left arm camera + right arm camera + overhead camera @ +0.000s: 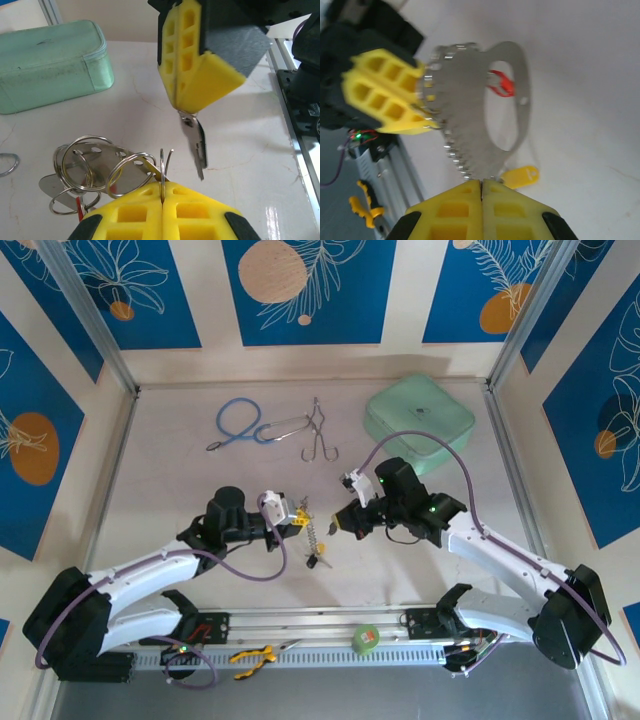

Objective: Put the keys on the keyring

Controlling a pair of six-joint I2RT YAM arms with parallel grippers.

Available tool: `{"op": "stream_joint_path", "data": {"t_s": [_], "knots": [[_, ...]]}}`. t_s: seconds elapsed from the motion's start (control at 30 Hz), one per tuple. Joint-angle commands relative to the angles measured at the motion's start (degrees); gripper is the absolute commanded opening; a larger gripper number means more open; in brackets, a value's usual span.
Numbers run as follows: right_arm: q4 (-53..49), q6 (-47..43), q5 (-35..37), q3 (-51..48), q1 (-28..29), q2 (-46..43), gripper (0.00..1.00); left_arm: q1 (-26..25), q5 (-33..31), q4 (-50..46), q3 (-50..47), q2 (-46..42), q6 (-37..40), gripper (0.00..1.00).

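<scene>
My left gripper [162, 186] is clamped on the silver wire keyring [100, 167] at bottom centre. My right gripper [179, 106] pinches a flat silver key [198, 142] just beside it. The mint-green zipped case [50, 65] at upper left is closed, so I cannot see its contents. The right wrist view adds a yellow plastic tag [520, 176].

Tip to tip, both clamped.
Left arm [150, 575] and right arm [500, 552] bent at the elbow, reaching inward from opposite sides; left gripper [300, 516] aimed right, right gripper [336, 524] aimed left and tilted down (yellow pads [130, 215] pressed flat together on each), tips near yet apart.
</scene>
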Motion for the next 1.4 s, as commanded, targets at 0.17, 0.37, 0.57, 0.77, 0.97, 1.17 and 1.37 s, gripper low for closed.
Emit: {"op": "stream_joint_path", "data": {"t_s": [0.17, 0.37, 0.57, 0.77, 0.97, 1.17, 1.37], "knots": [[7.1, -4.1, -11.2, -1.0, -0.2, -0.3, 0.0, -0.9, 2.7, 2.5, 0.8, 1.1, -3.0, 0.0], [8.1, -3.4, -11.7, -0.3, -0.1, 1.4, 0.0, -0.9, 3.6, 2.9, 1.5, 2.3, -3.5, 0.0], [7.9, -2.9, -11.3, 0.7, 0.3, 3.5, 0.0, -0.9, 4.0, 3.8, 1.8, 3.1, -3.6, 0.0], [8.8, -0.7, -10.8, 0.5, -0.5, 5.2, 0.0, -0.9, 3.9, 3.7, 1.5, 3.1, -3.4, 0.0], [9.9, 0.5, -12.0, 0.7, -0.6, 6.3, 0.0, -0.9, 4.0, 3.1, 1.8, 3.3, -3.2, 0.0], [10.7, 1.3, -11.8, 0.8, -0.7, 7.2, 0.0, -0.9, 4.2, 3.1, 1.8, 3.3, -3.2, 0.0], [11.4, 1.9, -11.0, 1.1, -0.8, 7.8, 0.0, -0.9, 4.3, 2.8, 1.7, 3.2, -3.1, 0.0]]}}
